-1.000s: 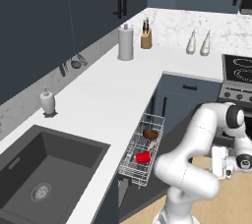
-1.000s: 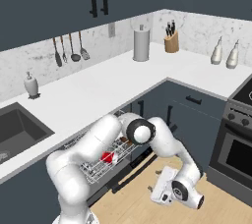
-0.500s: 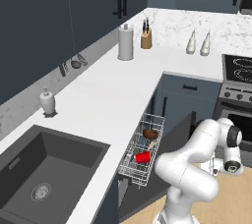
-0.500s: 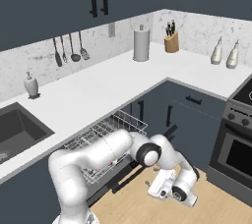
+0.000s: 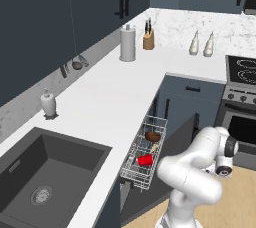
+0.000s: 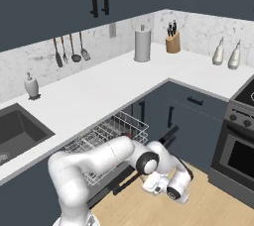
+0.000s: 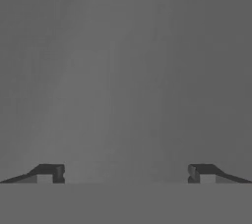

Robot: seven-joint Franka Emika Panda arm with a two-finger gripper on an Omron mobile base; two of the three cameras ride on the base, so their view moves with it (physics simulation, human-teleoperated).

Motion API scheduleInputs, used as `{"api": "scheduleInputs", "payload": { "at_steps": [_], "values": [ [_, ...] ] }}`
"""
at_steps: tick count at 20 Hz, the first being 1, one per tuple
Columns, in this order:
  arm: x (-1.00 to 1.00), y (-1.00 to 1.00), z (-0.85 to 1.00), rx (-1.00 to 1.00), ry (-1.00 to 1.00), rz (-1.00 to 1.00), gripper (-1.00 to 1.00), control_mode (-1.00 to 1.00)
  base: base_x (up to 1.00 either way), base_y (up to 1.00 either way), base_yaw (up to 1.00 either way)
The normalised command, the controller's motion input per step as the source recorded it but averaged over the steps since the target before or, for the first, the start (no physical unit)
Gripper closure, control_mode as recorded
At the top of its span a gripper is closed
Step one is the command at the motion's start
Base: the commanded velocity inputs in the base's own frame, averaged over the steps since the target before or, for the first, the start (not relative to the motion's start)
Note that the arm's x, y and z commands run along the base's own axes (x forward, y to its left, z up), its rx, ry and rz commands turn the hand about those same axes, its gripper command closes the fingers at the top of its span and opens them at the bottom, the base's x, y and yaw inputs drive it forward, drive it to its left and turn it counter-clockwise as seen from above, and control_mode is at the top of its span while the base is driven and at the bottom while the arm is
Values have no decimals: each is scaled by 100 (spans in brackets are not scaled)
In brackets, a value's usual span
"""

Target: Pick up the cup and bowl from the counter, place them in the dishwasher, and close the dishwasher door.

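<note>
No brand, label or writing readable anywhere. Gripper (image 7: 126, 174) spread wide, fingertips (image 7: 49, 173) far apart at the two sides of the hand view, nothing between them, only a flat grey surface ahead; touching nothing that can be made out.

Left to right, placed against the dishwasher (image 5: 131, 199): dark sink (image 5: 45, 172) set in the counter (image 5: 107, 102), left of it. Soap dispenser (image 5: 48, 104) on the counter behind the sink. Silver wire rack (image 5: 145, 151) pulled out of the dishwasher, clear of the counter edge. Cup (image 5: 145, 160) lying in the rack, nearer end. Bowl (image 5: 152, 136) in the same rack, just beyond the cup, apart from it. Dishwasher door (image 5: 186, 133) down and open below the rack, dark grey. Arm low over the wooden floor right of the open door, hand near the door's outer edge. Paper towel roll (image 5: 128, 43) and knife block (image 5: 148, 39) at the far counter corner. Stove (image 5: 241, 97) furthest right.
</note>
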Motion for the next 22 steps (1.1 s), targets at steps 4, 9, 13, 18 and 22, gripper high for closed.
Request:
{"api": "scheduleInputs", "payload": {
  "at_steps": [4,9,13,18,22],
  "values": [
    [7,76,7,10,0,0,-100,-100,0,0,0],
    [13,84,38,9,-4,0,-100,-100,0,0,0],
    [22,92,64,9,-8,0,-100,-100,0,0,0],
    [36,100,77,7,-11,0,-100,-100,0,0,0],
    [48,100,69,2,-11,0,-100,-100,0,0,0]
  ]
}}
